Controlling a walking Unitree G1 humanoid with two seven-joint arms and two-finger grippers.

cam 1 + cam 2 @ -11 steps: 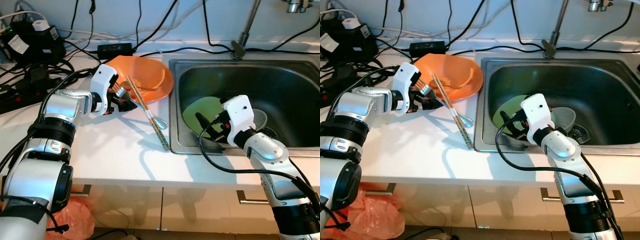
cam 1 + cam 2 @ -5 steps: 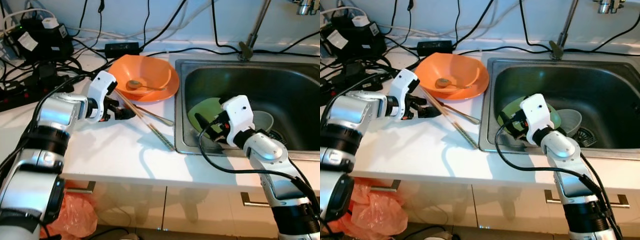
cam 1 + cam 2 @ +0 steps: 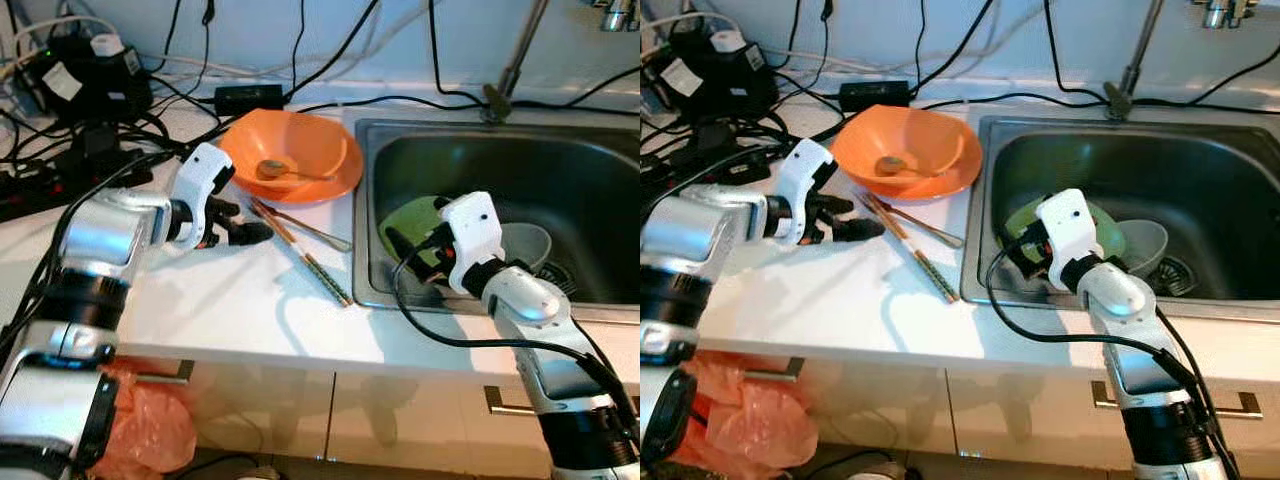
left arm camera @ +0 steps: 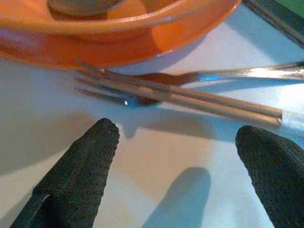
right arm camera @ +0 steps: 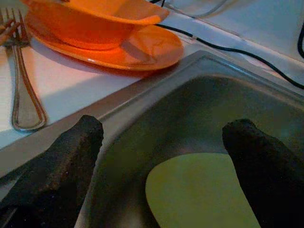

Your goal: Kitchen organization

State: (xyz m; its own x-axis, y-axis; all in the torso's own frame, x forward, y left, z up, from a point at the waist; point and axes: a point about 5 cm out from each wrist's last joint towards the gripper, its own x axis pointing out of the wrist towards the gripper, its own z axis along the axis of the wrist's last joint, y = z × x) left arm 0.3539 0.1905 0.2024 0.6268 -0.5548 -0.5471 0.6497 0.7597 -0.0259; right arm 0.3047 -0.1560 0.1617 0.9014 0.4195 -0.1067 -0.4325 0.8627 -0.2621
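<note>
We have the left gripper (image 4: 175, 156) low over the white counter (image 3: 230, 300), fingers spread wide and holding nothing, aimed at the chopsticks (image 4: 199, 97) and fork (image 4: 142, 90) that lie just beyond its tips. We judge these utensils light, stiff and thin; lying flat on a smooth surface they are likely to slip or roll when pinched, so we would close across the middle of the chopstick pair, where the two sticks lie together, not at the loose ends. The fork's metal handle crosses beside them and may come up with the sticks or be pushed aside. Just behind the utensils stands the orange bowl (image 3: 295, 150) on a matching plate, with a spoon (image 3: 280, 170) inside; its rim limits how far forward we can reach. In the sink (image 3: 590, 170) to the right, the right gripper (image 5: 161, 142) hangs open and empty above a green plate (image 5: 204, 190), near a grey bowl (image 3: 528, 245). At the far back, black cables (image 3: 100, 130) and power adapters crowd the counter.
</note>
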